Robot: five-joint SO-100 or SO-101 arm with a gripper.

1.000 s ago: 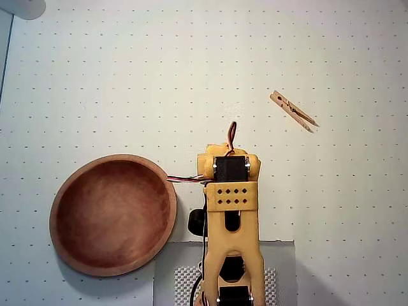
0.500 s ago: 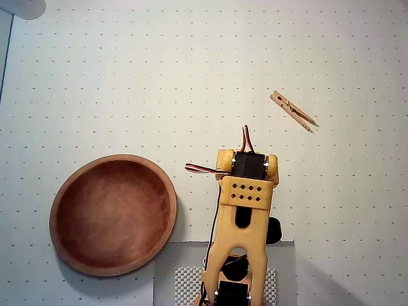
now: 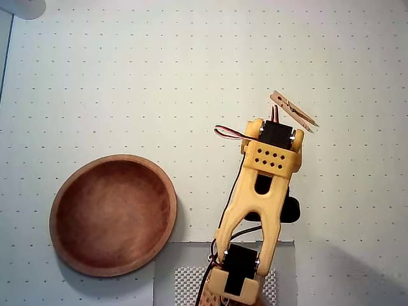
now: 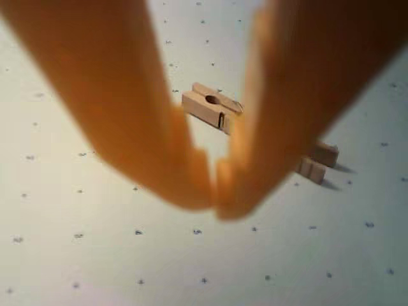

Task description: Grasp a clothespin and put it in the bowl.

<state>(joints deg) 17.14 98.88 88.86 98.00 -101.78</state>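
Observation:
The light-tan wooden clothespin (image 3: 293, 110) lies flat on the dotted white table at the upper right of the overhead view. My yellow arm's wrist (image 3: 274, 150) hangs just below and left of it there, hiding the gripper. In the wrist view my gripper (image 4: 215, 185) fills the frame, its two blurred orange fingers meeting at the tips with nothing between them. The clothespin (image 4: 210, 107) lies just beyond those tips, partly hidden behind the right finger (image 4: 299, 95). The reddish-brown wooden bowl (image 3: 64, 191) sits empty at the lower left, well apart from the arm.
A grey base plate (image 3: 172, 268) with the arm's mount lies at the bottom edge. A white round object (image 3: 22, 6) shows at the top left corner. The table's left edge (image 3: 3, 57) runs down that side.
The arm has swung to the right and stretched out toward the clothespin, away from the bowl. Clothespin and bowl have stayed where they were.

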